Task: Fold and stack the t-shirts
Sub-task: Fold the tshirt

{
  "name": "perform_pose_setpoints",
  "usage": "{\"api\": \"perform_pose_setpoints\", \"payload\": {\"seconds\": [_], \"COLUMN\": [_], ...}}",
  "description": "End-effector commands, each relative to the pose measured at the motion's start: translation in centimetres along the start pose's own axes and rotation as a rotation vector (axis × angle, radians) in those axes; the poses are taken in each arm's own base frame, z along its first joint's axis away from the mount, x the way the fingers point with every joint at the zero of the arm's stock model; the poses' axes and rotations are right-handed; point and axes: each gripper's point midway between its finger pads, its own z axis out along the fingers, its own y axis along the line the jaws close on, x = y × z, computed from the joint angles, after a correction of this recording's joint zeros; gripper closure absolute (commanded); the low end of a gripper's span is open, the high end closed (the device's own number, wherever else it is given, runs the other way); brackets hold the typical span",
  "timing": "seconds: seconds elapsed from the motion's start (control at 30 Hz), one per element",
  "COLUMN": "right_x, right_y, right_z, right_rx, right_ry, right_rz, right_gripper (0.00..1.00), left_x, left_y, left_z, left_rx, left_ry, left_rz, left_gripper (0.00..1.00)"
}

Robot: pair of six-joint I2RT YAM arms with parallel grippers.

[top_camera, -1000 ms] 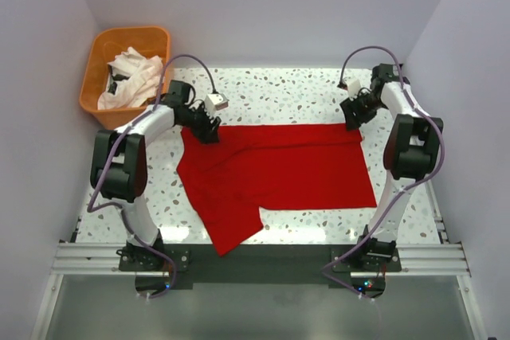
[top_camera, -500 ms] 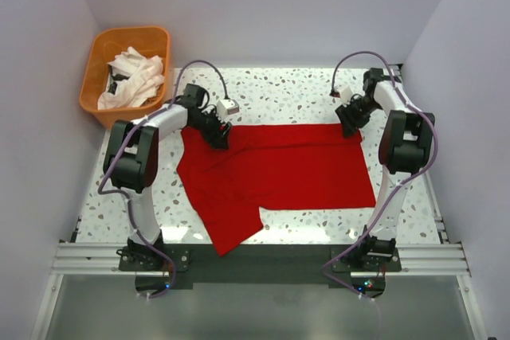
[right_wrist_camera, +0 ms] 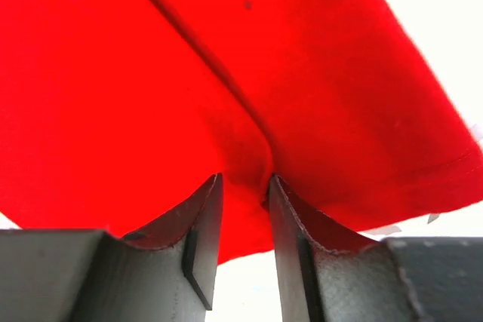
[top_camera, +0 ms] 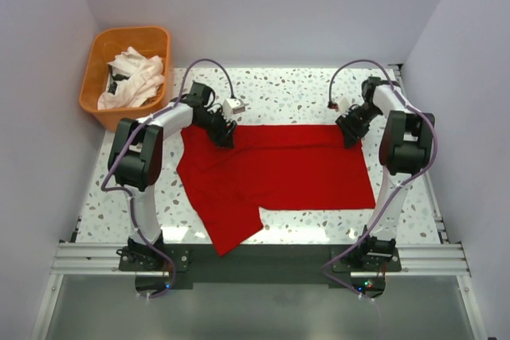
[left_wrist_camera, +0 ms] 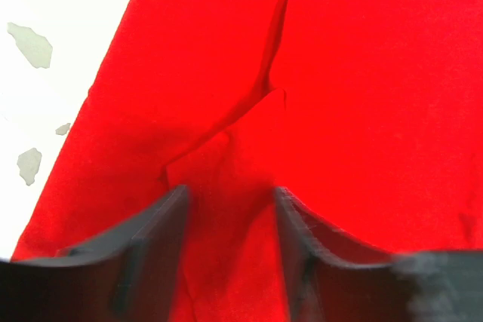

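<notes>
The red t-shirt [top_camera: 279, 173] lies spread flat on the speckled table [top_camera: 279, 97], one sleeve trailing toward the near edge. My left gripper [top_camera: 225, 136] rests on its far edge, well right of the left corner; in the left wrist view the left gripper [left_wrist_camera: 230, 194] stands open with wrinkled red cloth [left_wrist_camera: 339, 73] under and between the fingers. My right gripper [top_camera: 349, 134] is at the far right corner. In the right wrist view the right gripper [right_wrist_camera: 245, 179] has its jaws narrowed around a raised fold of the red cloth [right_wrist_camera: 151, 73], with a gap still showing. White t-shirts [top_camera: 131, 77] lie in the basket.
The orange plastic basket [top_camera: 131, 32] stands at the far left corner, on the table top. Grey walls close in on the left, the back and the right. A metal rail [top_camera: 255, 259] runs along the near edge between the arm bases.
The left gripper has slid right along the shirt's far edge. The right gripper has come down onto the far right corner, and its jaws have narrowed around a fold.
</notes>
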Motion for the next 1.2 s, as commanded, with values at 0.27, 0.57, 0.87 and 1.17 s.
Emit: {"api": "perform_pose_setpoints", "payload": {"seconds": [0.27,0.57,0.87,1.17], "right_x": [0.0,1.0,2.2,1.7], "right_y": [1.1,1.8,1.7,2.0], "right_z": [-3.7,-3.9,-3.4,-4.4], "right_rx": [0.061,0.063,0.069,0.068], "right_ry": [-0.007,0.020,0.060,0.050], "right_rz": [-0.108,-0.146,-0.151,-0.143], "right_gripper": [0.74,0.74,0.73,0.57], "left_x": [-2.3,-1.7,-1.4,-6.3], "left_y": [-2.6,-6.5,-11.2,-1.2], "left_z": [-0.9,-1.8,-1.7,-4.2], "left_rx": [0.081,0.146,0.168,0.017], "left_ry": [-0.056,-0.052,-0.015,-0.126], "left_rz": [0.085,0.173,0.267,0.088], "left_gripper": [0.81,0.89,0.74,0.46]}}
